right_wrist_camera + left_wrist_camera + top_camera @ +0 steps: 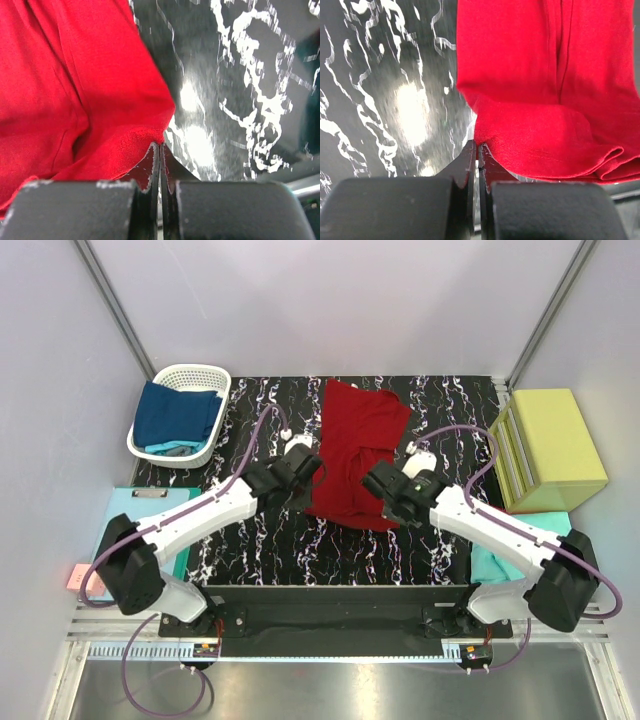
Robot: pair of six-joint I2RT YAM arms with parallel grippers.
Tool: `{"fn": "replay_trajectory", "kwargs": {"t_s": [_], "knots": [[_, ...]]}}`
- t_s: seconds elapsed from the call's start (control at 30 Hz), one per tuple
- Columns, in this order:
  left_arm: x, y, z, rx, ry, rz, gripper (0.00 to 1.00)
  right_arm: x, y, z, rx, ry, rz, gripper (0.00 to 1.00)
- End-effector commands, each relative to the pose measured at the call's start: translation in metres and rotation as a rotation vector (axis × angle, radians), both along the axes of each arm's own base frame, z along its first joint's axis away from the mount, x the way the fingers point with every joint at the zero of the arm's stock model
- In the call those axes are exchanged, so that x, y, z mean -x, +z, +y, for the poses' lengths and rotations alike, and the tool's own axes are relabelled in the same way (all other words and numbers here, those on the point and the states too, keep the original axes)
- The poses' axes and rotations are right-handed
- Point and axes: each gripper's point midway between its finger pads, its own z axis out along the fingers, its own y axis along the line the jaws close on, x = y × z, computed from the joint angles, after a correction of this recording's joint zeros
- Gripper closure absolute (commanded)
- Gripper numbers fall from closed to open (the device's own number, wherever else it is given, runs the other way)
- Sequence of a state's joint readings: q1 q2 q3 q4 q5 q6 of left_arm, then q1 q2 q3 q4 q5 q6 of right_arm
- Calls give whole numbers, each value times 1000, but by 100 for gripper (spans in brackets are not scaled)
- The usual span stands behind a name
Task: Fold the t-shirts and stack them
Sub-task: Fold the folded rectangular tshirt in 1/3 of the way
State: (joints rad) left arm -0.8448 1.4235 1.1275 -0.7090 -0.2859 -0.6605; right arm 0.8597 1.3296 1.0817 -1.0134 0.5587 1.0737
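Top view: the dark red t-shirt [355, 445] lies rumpled at the centre of the black marbled bench [250, 540], running up toward its far edge. The left jaws meet its left edge and the right jaws its right edge, mid-frame. At upper left a white basket [190, 371] holds a navy t-shirt [175, 412]. A yellow-green box [550, 445] stands at right, and below it is a teal t-shirt [500, 562], partly under the right arm.

Left wrist view: at bottom centre the jaws are clenched on the red shirt's folded edge. The cloth fills the upper right.

Right wrist view: the jaws at bottom centre are pinched on a corner of the red cloth, which fills the left.
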Motion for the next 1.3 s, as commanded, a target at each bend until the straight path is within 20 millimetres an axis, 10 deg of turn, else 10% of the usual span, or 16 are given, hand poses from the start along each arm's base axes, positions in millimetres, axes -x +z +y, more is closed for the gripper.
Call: {"fn": "replay_trajectory", "kwargs": {"t_s": [0.0,0.7,1.27], "knots": [[-35,22,-9,-3,-7,-76,100,-38,20,-7,43,8,-81,100],[-185,49,-29,29,43,-129,100,-202,33,-25,55,-44,-153,100],[-251,-19,-35,51,37,-18,100,-253,-34,-16,76,-52,-76,100]]}}
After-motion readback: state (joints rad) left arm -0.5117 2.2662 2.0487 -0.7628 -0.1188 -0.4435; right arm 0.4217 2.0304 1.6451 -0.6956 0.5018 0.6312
